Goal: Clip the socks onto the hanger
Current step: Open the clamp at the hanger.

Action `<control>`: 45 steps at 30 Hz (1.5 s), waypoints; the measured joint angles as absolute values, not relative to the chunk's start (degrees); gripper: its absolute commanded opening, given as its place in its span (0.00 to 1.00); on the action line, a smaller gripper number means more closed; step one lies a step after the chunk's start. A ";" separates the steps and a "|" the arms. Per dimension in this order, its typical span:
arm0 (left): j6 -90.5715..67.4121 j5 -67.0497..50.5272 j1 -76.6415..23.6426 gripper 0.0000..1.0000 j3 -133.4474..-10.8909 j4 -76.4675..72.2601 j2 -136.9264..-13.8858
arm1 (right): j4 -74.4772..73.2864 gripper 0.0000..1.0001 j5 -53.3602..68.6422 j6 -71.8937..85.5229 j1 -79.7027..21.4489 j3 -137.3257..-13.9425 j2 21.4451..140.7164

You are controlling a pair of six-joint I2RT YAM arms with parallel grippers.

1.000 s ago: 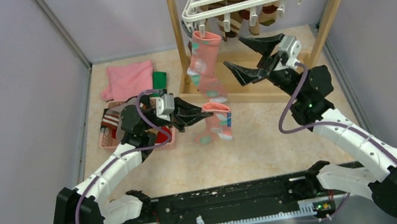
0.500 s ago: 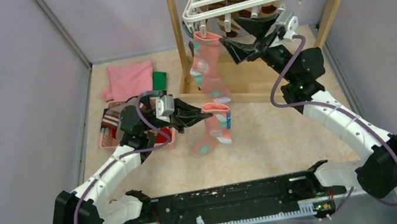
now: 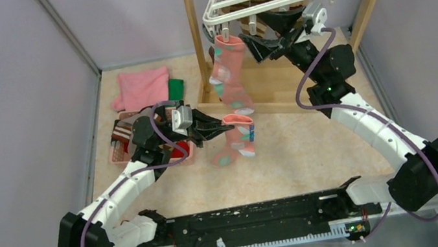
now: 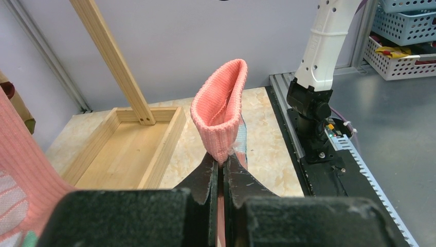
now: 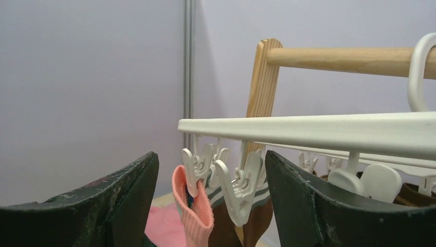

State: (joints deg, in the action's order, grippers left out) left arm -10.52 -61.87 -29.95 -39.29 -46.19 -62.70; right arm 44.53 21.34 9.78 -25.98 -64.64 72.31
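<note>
near: my left end effector [image 4: 222, 160] stays clamped on the cuff of the second pink sock [image 4: 221, 110] above the bench [image 3: 312, 149] | mid: my right end effector [image 3: 268, 34], jaws apart, has risen under the hanger [image 3: 211, 16] | far: it brackets a free clip [image 5: 239, 195] beside the hung pink sock [image 3: 229, 76] | I judge squeezing that clip open comes next

This is a robotics lab test cell, not a home. Plain lilac partition walls [image 3: 20, 127] box in a small marble-patterned tabletop [image 3: 312, 149]. White robot arms [image 3: 371, 130] with trailing purple cables [image 3: 310, 93] are bolted to a black mounting rail [image 3: 257, 219]. Outside the cell, the left wrist view shows a grey floor [image 4: 401, 144] and stacked plastic storage baskets [image 4: 406, 31].
</note>
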 measured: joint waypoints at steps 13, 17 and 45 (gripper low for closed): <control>-10.31 -61.87 -29.95 0.00 -39.29 -45.80 -62.70 | 43.46 0.73 26.28 13.13 -23.46 -68.47 75.29; -10.31 -61.87 -29.95 0.00 -39.29 -45.80 -62.70 | 43.27 0.73 27.77 13.34 -23.33 -68.84 75.29; -10.33 -61.91 -30.06 0.00 -39.29 -45.78 -62.70 | 43.68 0.63 28.56 15.25 -21.82 -65.54 71.75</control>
